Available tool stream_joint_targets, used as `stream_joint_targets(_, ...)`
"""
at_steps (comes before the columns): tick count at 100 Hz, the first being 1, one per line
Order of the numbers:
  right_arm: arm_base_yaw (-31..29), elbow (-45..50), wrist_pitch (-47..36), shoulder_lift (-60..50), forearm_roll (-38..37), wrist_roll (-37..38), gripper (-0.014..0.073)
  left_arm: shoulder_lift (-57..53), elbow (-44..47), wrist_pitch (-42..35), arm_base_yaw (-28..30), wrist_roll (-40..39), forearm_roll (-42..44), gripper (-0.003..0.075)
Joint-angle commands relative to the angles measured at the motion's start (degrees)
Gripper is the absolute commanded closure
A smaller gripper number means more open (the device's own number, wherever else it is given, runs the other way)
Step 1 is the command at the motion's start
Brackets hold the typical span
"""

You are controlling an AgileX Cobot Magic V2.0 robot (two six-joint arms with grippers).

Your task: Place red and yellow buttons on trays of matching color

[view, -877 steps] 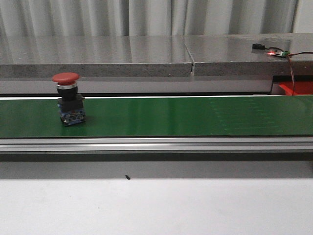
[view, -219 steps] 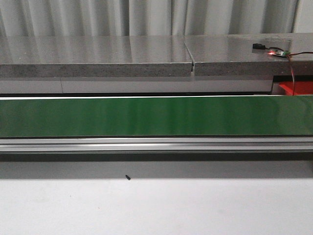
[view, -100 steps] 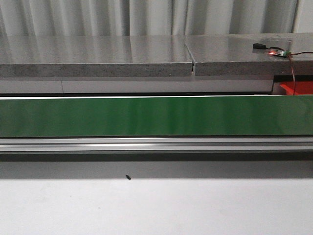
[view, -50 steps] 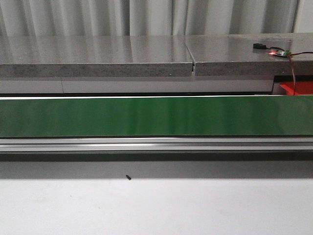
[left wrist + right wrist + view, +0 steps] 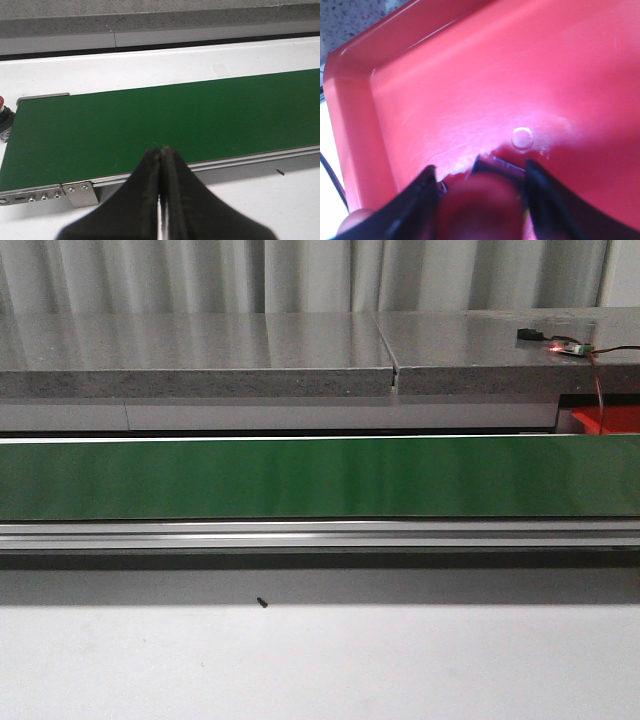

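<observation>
The red button (image 5: 479, 200) appears in the right wrist view as a blurred, rounded red cap, very close to the camera, with part of its dark, boxy base showing just behind the cap. It sits between the two dark fingers (image 5: 417, 200) of the right gripper (image 5: 480, 192), which stand apart by the width of the cap and bracket it on both sides. The fingers are opening around the button, though blur hides the exact contact. The button is over the floor of the red tray (image 5: 485, 80), inside its raised rim; whether its base touches the tray floor cannot be told. A small circular moulding mark (image 5: 522, 137) lies in the tray floor just beyond the button.

In the front view only a corner of the red tray (image 5: 605, 420) shows, at the far right behind the green conveyor belt (image 5: 300, 478).

In the left wrist view the left gripper (image 5: 161, 165) has its fingers (image 5: 145, 195) pressed together, tip to tip, holding nothing. They hang above the near edge of the green conveyor belt (image 5: 150, 125), clear of its surface. At the belt's end, part of another red-capped button (image 5: 3, 117) is cut off by the frame edge and rests on the white bench (image 5: 150, 65).
</observation>
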Motion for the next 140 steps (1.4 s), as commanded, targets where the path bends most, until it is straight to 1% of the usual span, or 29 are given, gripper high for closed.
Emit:
stream_joint_targets(1,-0.2,-2.0,-1.5,-3.5,1.6,-0.1,0.0108,0.2,-1.5,-4.0,-0.4,-0.4,-1.6,0.0739)
stream_joint_targets(29,-0.4,-2.0,-2.0,-4.1,1.6,-0.1,0.0106,0.2,-1.5,-4.0,-0.4,-0.4,-1.6,0.0739)
stream_joint_targets(55,-0.4,-2.0,-2.4,-7.5,1.6,-0.9,0.0106,0.2,-1.5,-4.0,-0.4,-0.4,-1.6,0.0739)
stream_joint_targets(91,0.3,-1.8,0.8,-14.3,0.9,-4.0,0.0113,0.2,-1.5,-4.0,-0.4,-0.4,-1.6,0.0739)
stream_joint_targets(94,0.6,-1.7,0.9,-15.1,0.9,-4.0,0.0127,0.2,-1.5,-4.0,-0.4,-0.4,-1.6,0.0739)
stream_joint_targets(101,1.4,-1.4,1.5,-16.9,0.9,-4.0,0.0189,0.2,-1.5,-4.0,-0.4,-0.4,-1.6,0.0739)
stream_joint_targets(121,5.6,3.9,-0.5,-23.6,-0.5,-5.5,0.0459,0.2,-1.5,-4.0,-0.4,-0.4,-1.6,0.0739)
stream_joint_targets(122,5.8,4.2,-0.7,-23.8,-0.6,-5.5,0.0459,0.2,-1.5,-4.0,-0.4,-0.4,-1.6,0.0739)
stream_joint_targets(134,9.0,9.4,-3.5,-28.3,-1.8,-6.3,0.0584,0.2,-1.5,-4.0,-0.4,-0.4,-1.6,0.0739)
stream_joint_targets(140,10.8,11.8,-5.3,-30.4,-2.2,-6.8,0.0624,0.2,-1.5,-4.0,-0.4,-0.4,-1.6,0.0739)
